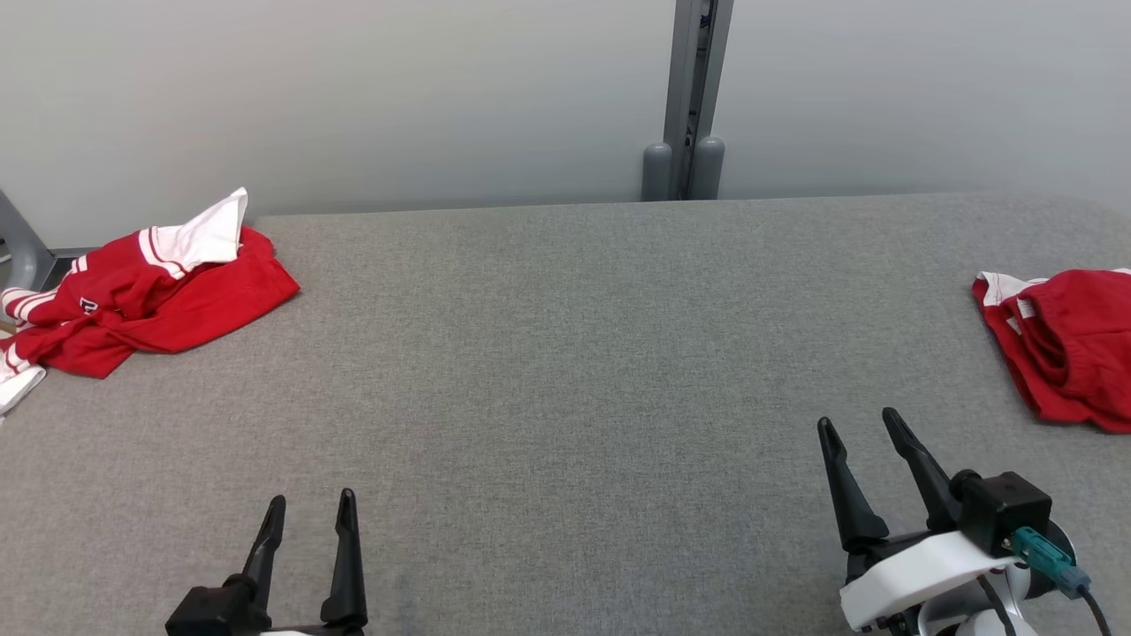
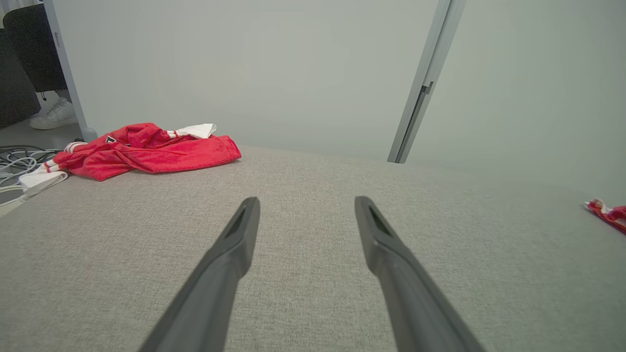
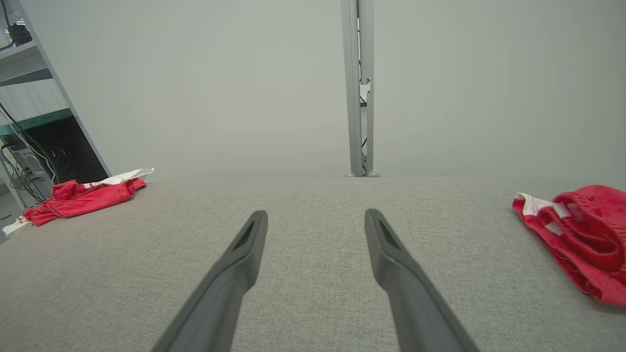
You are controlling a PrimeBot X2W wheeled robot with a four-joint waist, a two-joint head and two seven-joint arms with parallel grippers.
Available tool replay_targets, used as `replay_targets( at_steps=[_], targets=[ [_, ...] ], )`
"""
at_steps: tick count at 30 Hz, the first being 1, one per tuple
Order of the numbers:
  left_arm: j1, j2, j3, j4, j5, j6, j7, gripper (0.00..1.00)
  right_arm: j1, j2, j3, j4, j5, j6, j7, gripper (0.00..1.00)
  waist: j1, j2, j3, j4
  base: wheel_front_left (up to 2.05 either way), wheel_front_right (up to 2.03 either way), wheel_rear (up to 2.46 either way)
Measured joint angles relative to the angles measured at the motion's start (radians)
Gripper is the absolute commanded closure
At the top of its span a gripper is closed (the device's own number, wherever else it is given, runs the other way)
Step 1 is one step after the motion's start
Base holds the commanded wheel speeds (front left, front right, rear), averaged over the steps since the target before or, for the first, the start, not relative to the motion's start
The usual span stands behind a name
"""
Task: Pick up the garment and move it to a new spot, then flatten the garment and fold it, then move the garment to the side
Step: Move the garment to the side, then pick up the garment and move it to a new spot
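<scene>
A crumpled red garment with white striped trim [image 1: 150, 300] lies at the table's far left edge, also seen in the left wrist view [image 2: 142, 151] and the right wrist view [image 3: 80, 198]. A second red garment with white trim [image 1: 1065, 353] lies bunched at the right edge [image 3: 582, 234], and a sliver of it [image 2: 609, 212] shows in the left wrist view. My left gripper [image 1: 309, 503] stands open low at the front left, nothing between its fingers [image 2: 234, 244]. My right gripper [image 1: 857, 424] is open at the front right, a short way left of the right garment, fingers [image 3: 386, 244] empty.
The grey fabric table [image 1: 565, 371] spreads between the two garments. A pale wall with a grey metal post [image 1: 694, 97] stands behind the table's far edge. Cables [image 2: 19, 159] and a person's white shoe [image 2: 54, 115] lie on the floor beyond the left edge.
</scene>
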Motion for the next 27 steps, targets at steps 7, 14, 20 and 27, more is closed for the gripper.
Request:
replay_targets(
  at_steps=[7, 14, 20, 27],
  targets=[
    [0.000, -0.003, -0.011, 0.010, 0.004, -0.003, 0.000, 0.00, 0.055, 0.000, 0.006, -0.083, 0.027, 0.000, 0.034, 0.00, 0.0000, 0.0000, -0.001, -0.004, 0.00, 0.00, 0.00],
    [-0.003, -0.004, -0.014, 0.016, 0.004, -0.005, 0.000, 0.00, 0.069, 0.000, -0.008, -0.107, 0.029, 0.000, 0.043, 0.00, 0.0000, 0.0000, -0.002, 0.000, 0.00, 0.00, 0.00],
    [-0.005, -0.005, -0.012, 0.015, 0.008, -0.006, 0.000, 0.00, 0.071, 0.000, -0.012, -0.114, 0.029, 0.000, 0.044, 0.00, 0.0000, 0.0000, -0.002, 0.003, 0.00, 0.00, 0.00],
    [-0.005, -0.005, -0.011, 0.013, 0.010, -0.006, 0.000, 0.00, 0.071, 0.000, -0.013, -0.116, 0.030, 0.000, 0.044, 0.00, 0.0000, 0.0000, -0.002, 0.005, 0.00, 0.00, 0.00]
  ],
)
